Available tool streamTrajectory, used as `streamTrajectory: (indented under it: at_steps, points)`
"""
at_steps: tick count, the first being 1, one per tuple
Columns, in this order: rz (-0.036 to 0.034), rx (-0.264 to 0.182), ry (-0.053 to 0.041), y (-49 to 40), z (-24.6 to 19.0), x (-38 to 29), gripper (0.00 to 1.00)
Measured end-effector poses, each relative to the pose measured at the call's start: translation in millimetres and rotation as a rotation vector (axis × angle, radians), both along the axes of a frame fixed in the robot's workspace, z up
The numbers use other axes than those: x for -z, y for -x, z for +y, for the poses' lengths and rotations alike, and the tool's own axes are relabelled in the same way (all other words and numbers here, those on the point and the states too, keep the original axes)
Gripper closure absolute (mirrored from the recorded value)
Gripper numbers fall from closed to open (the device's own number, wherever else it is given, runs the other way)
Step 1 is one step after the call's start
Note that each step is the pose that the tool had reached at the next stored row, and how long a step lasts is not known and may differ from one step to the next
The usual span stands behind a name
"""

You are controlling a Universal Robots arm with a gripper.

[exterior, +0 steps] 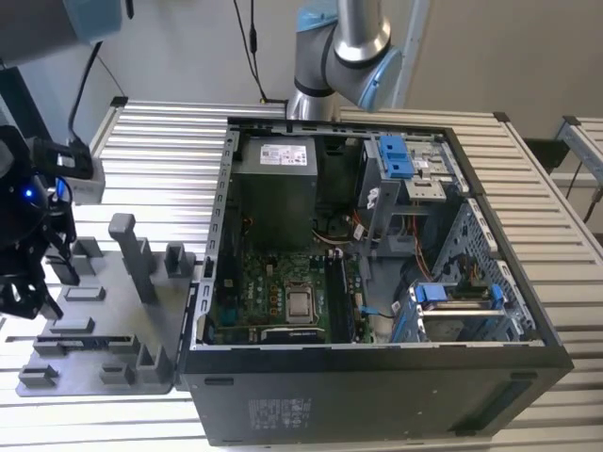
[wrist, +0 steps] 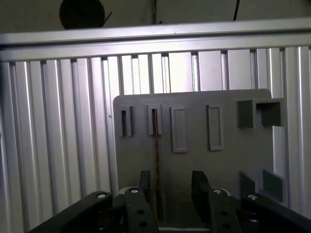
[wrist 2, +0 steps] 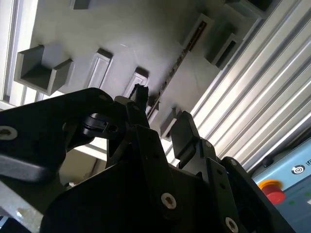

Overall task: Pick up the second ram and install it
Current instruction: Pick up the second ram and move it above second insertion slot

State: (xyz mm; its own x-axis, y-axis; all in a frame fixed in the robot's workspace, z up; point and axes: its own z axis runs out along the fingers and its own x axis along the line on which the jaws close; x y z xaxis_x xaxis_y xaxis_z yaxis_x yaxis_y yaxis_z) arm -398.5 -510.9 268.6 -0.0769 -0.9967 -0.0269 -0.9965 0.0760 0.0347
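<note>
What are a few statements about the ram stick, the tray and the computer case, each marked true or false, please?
1. The second ram stands on edge in a slot of the grey tray. True.
2. The gripper is shut on the second ram. False: its fingers stand apart, and the ram sits in its slot.
3. The computer case lies open, with the motherboard in sight. True.
4. The grey tray lies inside the computer case. False: it lies on the slatted table beside the case, at the exterior view's left.
</note>
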Motion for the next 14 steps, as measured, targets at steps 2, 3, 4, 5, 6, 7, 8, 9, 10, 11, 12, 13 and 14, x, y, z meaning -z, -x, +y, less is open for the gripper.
streamTrajectory:
  at_steps: [2, 3, 4, 5, 6, 7, 8, 9, 10, 11, 12, 13, 14]
  points:
    - [0.0001, 0.0, 0.0001, 0.0, 0.0, 2.1, 0.52]
    - [0.0001, 0.0, 0.0001, 0.0, 0.0, 3.1, 0.52]
    - [0.0002, 0.0, 0.0002, 0.0, 0.0, 4.0, 0.52]
    - [0.0003, 0.0, 0.0002, 0.0, 0.0, 4.6, 0.52]
    - [0.0004, 0.0, 0.0004, 0.0, 0.0, 4.8, 0.52]
    - [0.0005, 0.0, 0.0005, 0.0, 0.0, 5.0, 0.52]
    - [0.0001, 0.0, 0.0002, 0.0, 0.0, 6.0, 0.52]
    - [0.0, 0.0, 0.0001, 0.0, 0.0, 7.1, 0.52]
    - [0.0002, 0.0, 0.0003, 0.0, 0.0, 8.3, 0.52]
    - [0.0002, 0.0, 0.0002, 0.0, 0.0, 9.9, 0.52]
    - [0.0002, 0.0, 0.0002, 0.0, 0.0, 11.6, 0.52]
    - [0.0003, 0.0, 0.0003, 0.0, 0.0, 13.3, 0.52]
    - [0.0002, 0.0, 0.0003, 0.0, 0.0, 15.1, 0.52]
